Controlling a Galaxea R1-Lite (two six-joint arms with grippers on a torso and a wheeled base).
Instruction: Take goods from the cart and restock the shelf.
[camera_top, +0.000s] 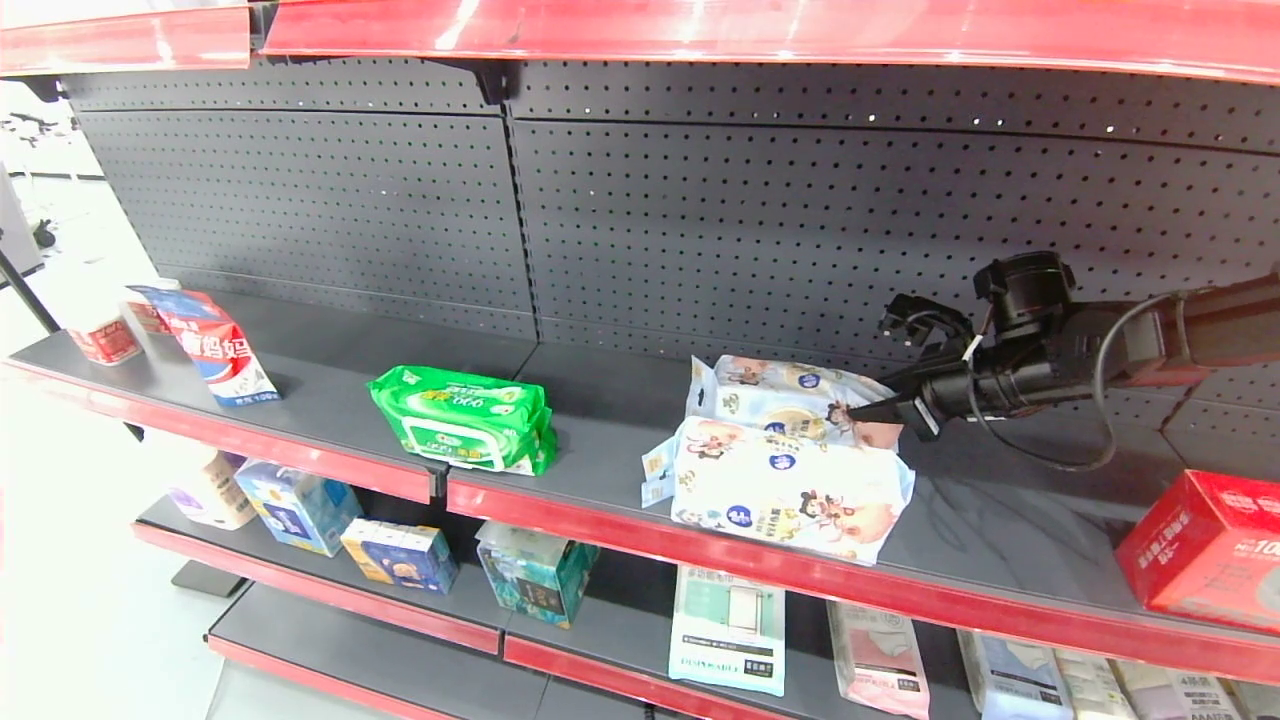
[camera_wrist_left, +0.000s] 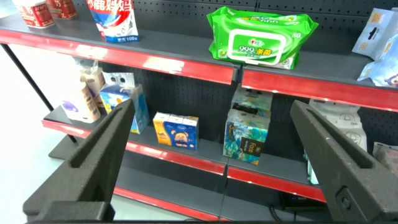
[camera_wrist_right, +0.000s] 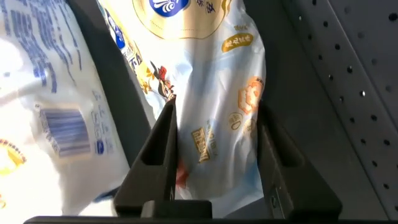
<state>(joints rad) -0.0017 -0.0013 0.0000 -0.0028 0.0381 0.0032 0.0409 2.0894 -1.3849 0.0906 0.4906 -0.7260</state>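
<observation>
The right gripper (camera_top: 880, 408) is pinching the rear pack (camera_top: 790, 395), which is lying toward the shelf's (camera_top: 600, 440) back, touching the front pack (camera_top: 790, 490) at its front edge. The left gripper (camera_wrist_left: 211, 104) is gaping wide.

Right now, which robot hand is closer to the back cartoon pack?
Right. The right gripper straddles the back cartoon pack; the left gripper hangs out in front of the shelf.

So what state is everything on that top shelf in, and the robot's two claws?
left gripper, open, empty.
right gripper, shut on rear white pack.
front white pack, lying flat at the front of the shelf.
green wipes pack, lying flat.
blue-and-red pouch, standing upright.
red box, closed.
</observation>
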